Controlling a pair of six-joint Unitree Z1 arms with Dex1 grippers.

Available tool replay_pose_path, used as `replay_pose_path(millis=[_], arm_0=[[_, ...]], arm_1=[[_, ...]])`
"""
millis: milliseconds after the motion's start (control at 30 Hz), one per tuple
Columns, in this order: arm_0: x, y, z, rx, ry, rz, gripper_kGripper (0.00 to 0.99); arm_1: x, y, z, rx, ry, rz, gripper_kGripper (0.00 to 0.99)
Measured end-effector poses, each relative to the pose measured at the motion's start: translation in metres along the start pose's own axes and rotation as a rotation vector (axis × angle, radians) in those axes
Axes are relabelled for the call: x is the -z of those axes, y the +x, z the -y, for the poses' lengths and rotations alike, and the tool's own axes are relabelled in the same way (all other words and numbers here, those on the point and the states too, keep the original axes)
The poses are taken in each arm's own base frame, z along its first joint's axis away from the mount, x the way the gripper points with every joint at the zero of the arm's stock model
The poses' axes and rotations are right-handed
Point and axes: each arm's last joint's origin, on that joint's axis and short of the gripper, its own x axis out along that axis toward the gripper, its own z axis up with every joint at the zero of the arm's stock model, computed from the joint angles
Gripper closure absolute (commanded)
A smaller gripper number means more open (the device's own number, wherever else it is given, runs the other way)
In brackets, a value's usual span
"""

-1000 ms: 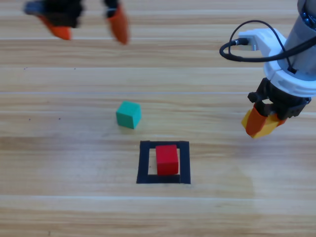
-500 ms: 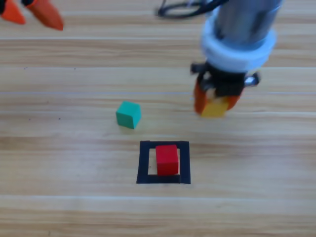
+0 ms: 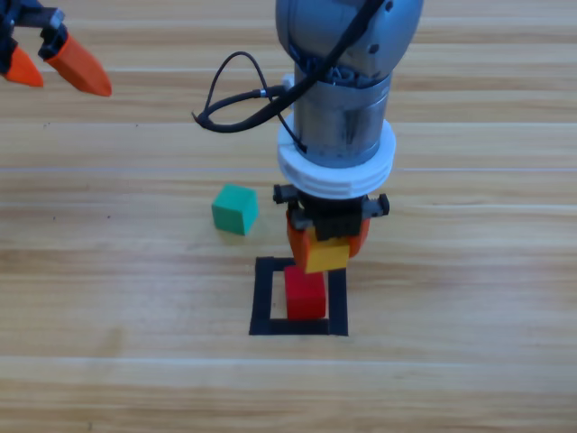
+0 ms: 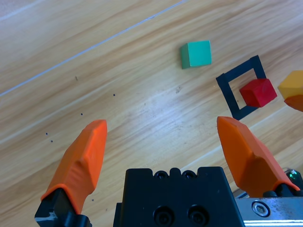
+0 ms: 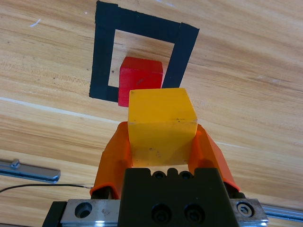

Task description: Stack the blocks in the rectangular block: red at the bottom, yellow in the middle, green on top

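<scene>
Yellow cube (image 3: 326, 256) clamped in right gripper (image 3: 327, 244) — above red cube (image 3: 306, 293) (apart).

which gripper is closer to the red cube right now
Right. The right gripper, shut on the yellow cube, hangs just above the red cube in the tape square. The left gripper is open, far off at the table's top-left corner.

The right arm (image 3: 347, 81) is a grey cylinder with looping black cables (image 3: 239, 104); both grippers have pointed orange jaws on black, screw-fastened bodies.

Red cube (image 3: 306, 294), yellow cube (image 3: 326, 255), teal-green cube (image 3: 234, 209), black tape outline (image 3: 261, 299)
</scene>
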Motion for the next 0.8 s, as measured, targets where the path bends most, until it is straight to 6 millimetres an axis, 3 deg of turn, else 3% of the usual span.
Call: replay_pose_path(millis=[267, 667, 800], arm_0=[[0.005, 0.006, -0.002, 0.001, -0.03, -0.014, 0.0], [0.005, 0.01, -0.002, 0.003, -0.043, -0.004, 0.0], [0.005, 0.01, -0.002, 0.003, -0.044, -0.004, 0.0]], arm_1=[[-0.003, 0.012, -0.006, -0.016, -0.001, -0.032, 0.812], [-0.008, 0.007, -0.01, -0.044, -0.001, -0.003, 0.806], [-0.012, 0.02, -0.014, -0.029, -0.001, -0.019, 0.806]])
